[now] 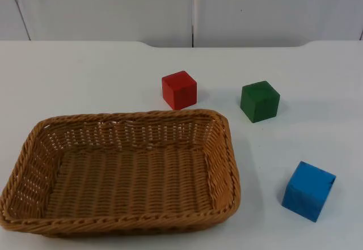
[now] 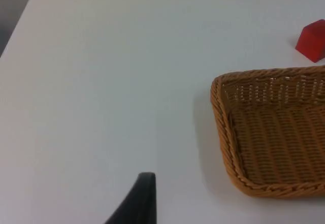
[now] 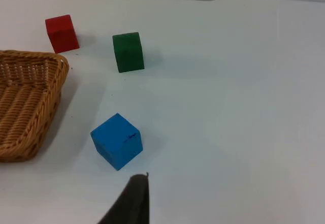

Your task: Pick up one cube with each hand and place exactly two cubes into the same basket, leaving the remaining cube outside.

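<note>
On the white counter [image 1: 85, 74] sit all three wooden cubes, none yet in the shallow rectangular woven wicker basket [image 1: 227, 148], which holds nothing. Seen from the top view, the small red cube [image 1: 179, 89] rests just past the basket's far rim at about 12 o'clock from its right end, close to the weave but apart from it; the dark green cube [image 1: 260, 101] lies at roughly 2 o'clock from the basket, near the red one; the bright blue cube [image 1: 308, 190] stands well off at 3 o'clock from the basket's near right corner, turned corner-on. From the right wrist view the blue cube [image 3: 117, 140] sits just ahead of the right gripper's fingertip [image 3: 133, 199], at about 11 o'clock from it, with the green cube [image 3: 128, 52] farther along at 12 o'clock and the red cube [image 3: 62, 33] beyond at 11 o'clock, so the right arm looks nearest to blue and green. From the left wrist view the left gripper's fingertip [image 2: 139, 201] hangs over bare counter, the basket [image 2: 223, 132] off at 2 o'clock and the red cube [image 2: 312, 40] farther at 2 o'clock, making red the left arm's likely pick. Whether either set of jaws stands apart or together cannot be told from one fingertip each
</note>
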Robot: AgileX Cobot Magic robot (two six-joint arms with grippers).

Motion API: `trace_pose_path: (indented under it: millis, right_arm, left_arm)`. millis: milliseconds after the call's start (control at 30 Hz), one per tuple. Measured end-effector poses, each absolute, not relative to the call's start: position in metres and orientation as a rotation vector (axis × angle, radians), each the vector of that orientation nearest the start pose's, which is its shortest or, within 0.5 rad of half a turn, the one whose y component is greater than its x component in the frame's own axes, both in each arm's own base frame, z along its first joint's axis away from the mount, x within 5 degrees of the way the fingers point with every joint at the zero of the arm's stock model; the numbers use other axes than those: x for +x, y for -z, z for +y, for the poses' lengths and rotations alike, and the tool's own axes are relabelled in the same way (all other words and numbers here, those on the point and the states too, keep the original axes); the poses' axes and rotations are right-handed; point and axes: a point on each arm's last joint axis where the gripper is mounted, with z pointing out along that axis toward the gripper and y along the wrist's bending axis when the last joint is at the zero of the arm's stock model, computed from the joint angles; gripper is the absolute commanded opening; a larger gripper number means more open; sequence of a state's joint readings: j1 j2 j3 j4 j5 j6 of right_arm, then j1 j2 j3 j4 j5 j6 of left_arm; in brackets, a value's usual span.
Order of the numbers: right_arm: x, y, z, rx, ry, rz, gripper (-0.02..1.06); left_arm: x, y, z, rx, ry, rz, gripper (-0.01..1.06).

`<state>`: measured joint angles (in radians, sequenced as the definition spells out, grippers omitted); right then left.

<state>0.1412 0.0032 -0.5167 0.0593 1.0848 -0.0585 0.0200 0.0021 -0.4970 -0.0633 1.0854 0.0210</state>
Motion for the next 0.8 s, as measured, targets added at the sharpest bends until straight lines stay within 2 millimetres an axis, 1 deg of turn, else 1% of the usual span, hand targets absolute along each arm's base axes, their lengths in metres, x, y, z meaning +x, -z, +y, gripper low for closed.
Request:
trace_pose_path:
  millis: [133,267,367,467,633,667,800]
  right_arm:
    - [-0.009,-0.281,0.004,-0.209,-0.122,2.040,1.05]
    - [-0.013,-0.292,0.003,-0.207,-0.120,2.002,1.05]
    - [-0.012,-0.297,0.003,-0.208,-0.119,2.002,1.05]
    - [-0.008,-0.302,0.004,-0.212,-0.117,2.021,1.05]
    - [0.005,-0.309,0.005,-0.216,-0.116,2.081,1.05]
    - [0.005,-0.309,0.005,-0.216,-0.116,2.081,1.05]
    - [0.020,-0.308,0.008,-0.222,-0.117,2.160,1.05]
  left_arm:
    - [-0.006,-0.276,-0.007,0.006,0.073,2.067,1.05]
    - [-0.007,-0.286,-0.007,0.007,0.078,2.040,1.05]
    - [-0.006,-0.289,-0.007,0.007,0.080,2.034,1.05]
    - [-0.005,-0.291,-0.007,0.006,0.080,2.036,1.05]
    - [-0.004,-0.291,-0.007,0.006,0.081,2.040,1.05]
    - [-0.004,-0.291,-0.007,0.006,0.081,2.040,1.05]
    - [0.000,-0.291,-0.007,0.005,0.082,2.065,1.05]
